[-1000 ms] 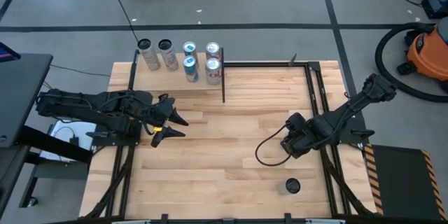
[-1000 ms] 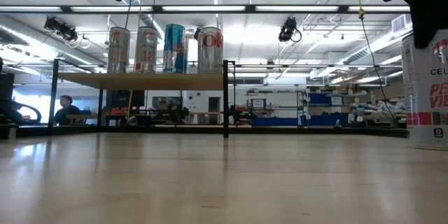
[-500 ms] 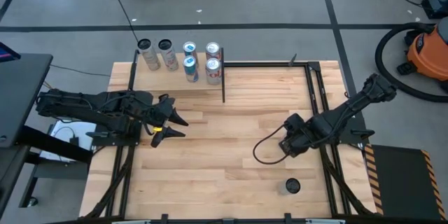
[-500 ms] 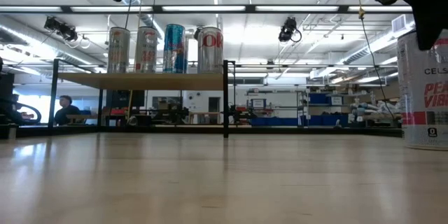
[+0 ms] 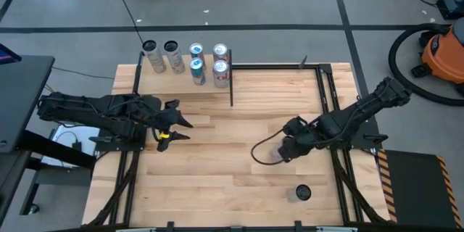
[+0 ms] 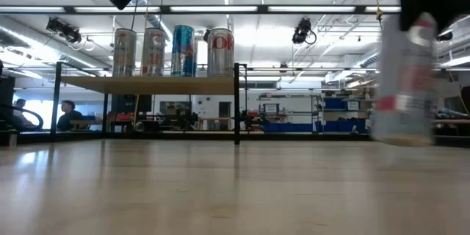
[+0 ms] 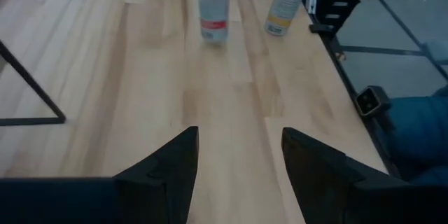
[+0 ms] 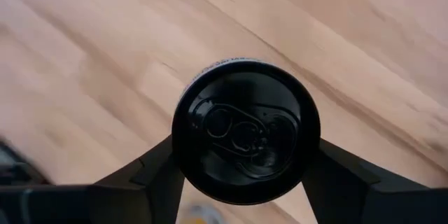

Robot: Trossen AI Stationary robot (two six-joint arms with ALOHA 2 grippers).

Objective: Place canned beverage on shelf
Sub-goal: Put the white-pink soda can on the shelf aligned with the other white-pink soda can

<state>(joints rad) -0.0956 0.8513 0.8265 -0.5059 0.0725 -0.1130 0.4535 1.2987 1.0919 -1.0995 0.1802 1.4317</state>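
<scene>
While the right arm's jaws (image 8: 245,175) pinch a white, black-topped beverage can (image 8: 245,133) above the planked wooden worktop (image 5: 217,181) at about 4 o'clock from its centre, the can hangs clear of the surface in the low view (image 6: 404,81). At 11 o'clock, the pale-wood shelf with black rod edging (image 5: 156,80) carries six upright cans (image 5: 196,61). The left arm's jaws (image 7: 238,161), at 9 o'clock, stand spread and hold nothing.
</scene>
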